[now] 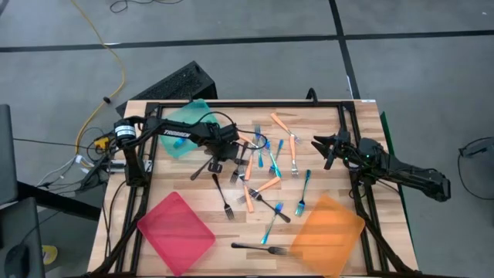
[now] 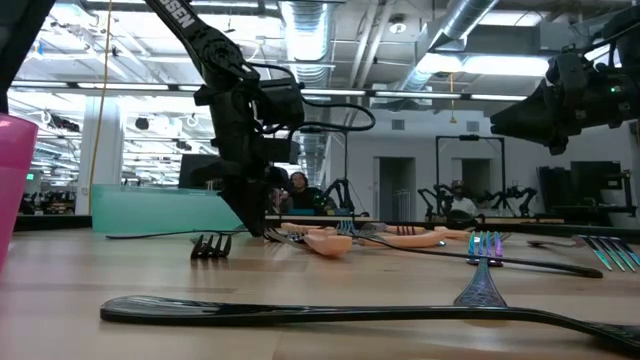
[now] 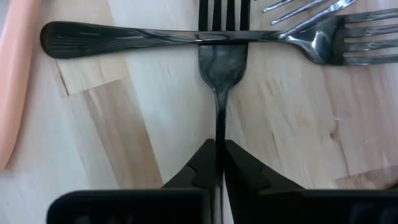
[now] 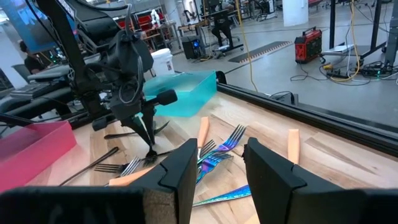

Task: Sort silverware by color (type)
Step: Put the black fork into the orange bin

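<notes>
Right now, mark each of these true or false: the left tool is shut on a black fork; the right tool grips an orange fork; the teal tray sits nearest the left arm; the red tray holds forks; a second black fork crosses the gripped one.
1. True: the left tool is shut on a black fork.
2. False: the right tool is open and holds nothing.
3. True: the teal tray lies by the left arm.
4. False: the red tray holds no forks.
5. True: a second black fork lies across it.
</notes>
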Robot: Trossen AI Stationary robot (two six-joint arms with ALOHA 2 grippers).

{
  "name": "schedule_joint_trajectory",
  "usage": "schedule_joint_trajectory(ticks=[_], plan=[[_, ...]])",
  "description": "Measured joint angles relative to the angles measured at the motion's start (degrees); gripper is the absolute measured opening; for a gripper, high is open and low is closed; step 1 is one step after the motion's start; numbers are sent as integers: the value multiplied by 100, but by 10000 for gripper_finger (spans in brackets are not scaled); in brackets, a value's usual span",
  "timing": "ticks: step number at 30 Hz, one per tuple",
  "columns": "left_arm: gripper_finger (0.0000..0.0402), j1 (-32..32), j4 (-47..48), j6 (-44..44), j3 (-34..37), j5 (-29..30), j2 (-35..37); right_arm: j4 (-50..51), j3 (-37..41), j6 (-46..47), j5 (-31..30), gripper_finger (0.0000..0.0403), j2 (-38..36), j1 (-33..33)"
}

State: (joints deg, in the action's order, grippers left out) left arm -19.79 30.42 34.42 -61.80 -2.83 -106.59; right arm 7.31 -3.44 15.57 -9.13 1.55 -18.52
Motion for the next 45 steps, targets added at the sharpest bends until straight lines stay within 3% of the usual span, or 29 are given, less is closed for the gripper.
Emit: schedule_joint_trajectory(ticks=[9, 18, 20, 34, 36, 41, 45], plan=[[1, -19, 459, -438, -341, 333, 98, 0, 0, -45, 0, 155, 0, 0], [0, 70, 1476, -413, -1364, 407, 140, 0, 0, -103, 0, 155, 1, 0], [0, 104, 1760, -409, -1559, 711, 156, 0, 0, -107, 2, 155, -1, 0], [0, 76, 921, -621, -1792, 2477, 160, 0, 0, -101, 2, 155, 1, 0], [0, 74, 794, -682, -1792, 2201, 161, 0, 0, -101, 2, 155, 1, 0], [0, 158, 357, -1036, -1792, 629, 162, 0, 0, -98, 2, 155, 1, 0], [0, 337, -191, -1295, -1792, 167, 187, 0, 0, -96, 2, 155, 1, 0]])
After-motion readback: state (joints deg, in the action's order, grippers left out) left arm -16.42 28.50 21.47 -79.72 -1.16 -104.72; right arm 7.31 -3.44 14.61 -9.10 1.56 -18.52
